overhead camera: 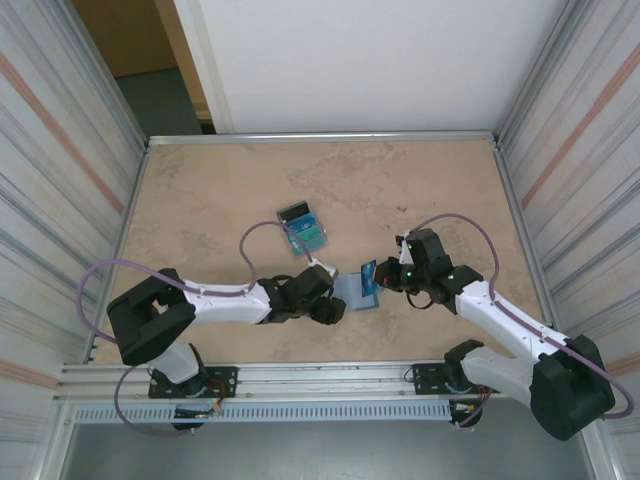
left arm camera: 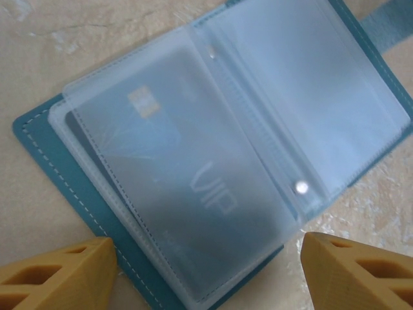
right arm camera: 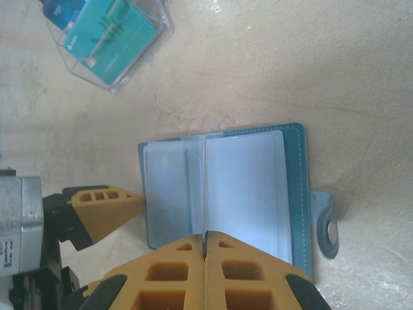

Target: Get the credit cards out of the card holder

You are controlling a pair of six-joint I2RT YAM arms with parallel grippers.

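Note:
The card holder lies open on the table between my two grippers, teal outside and pale blue inside. In the left wrist view a greyish credit card with a chip and "VIP" lettering sits inside a clear sleeve of the card holder. My left gripper is open, and its fingers straddle the holder's near corner without touching it. My right gripper is shut on a blue credit card, which it holds upright and edge-on. A finger of the left gripper lies beside the holder's left edge.
A clear plastic box behind the holder contains a teal-green card and a blue card. The holder's strap with a snap sticks out to one side. Metal walls surround the stone-patterned table.

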